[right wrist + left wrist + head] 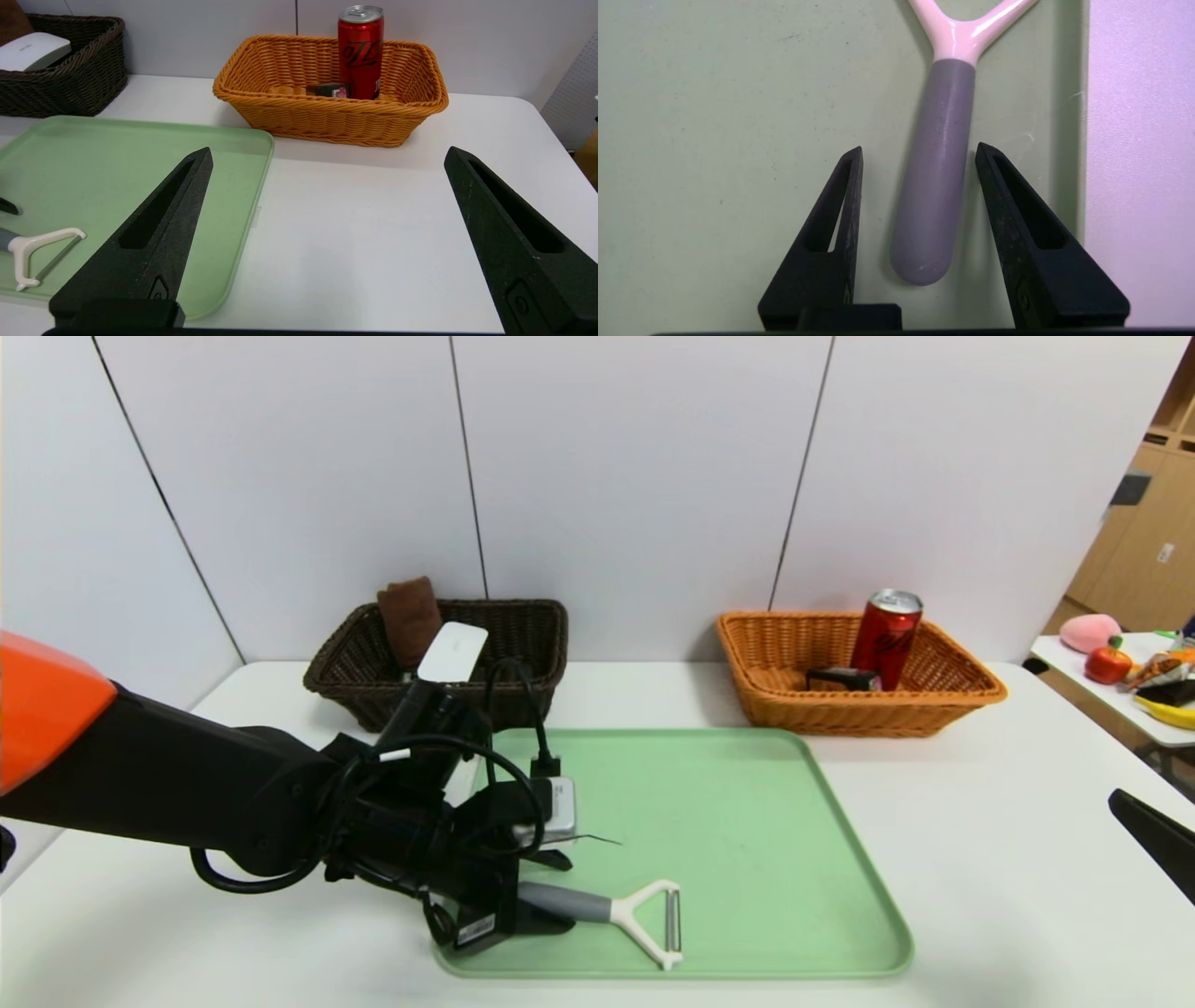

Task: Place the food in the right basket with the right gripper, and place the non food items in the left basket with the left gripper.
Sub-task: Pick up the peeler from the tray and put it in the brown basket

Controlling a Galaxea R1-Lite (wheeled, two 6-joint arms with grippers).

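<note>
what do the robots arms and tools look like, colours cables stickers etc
The left arm is thick and matte black with an orange shell near the shoulder. Black cables loop around its wrist, which carries white barcode stickers and a small grey box. The left tool has two black, tapered, wedge-shaped fingers with slotted cut-outs. The right tool has the same black slotted fingers, with a rough grainy texture.

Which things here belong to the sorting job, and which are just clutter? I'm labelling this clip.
Job: peeler, left gripper, brown towel, white case, dark brown basket, red can, black box, orange basket, right gripper.

Lying about: green tray, toy fruit on side table.
</note>
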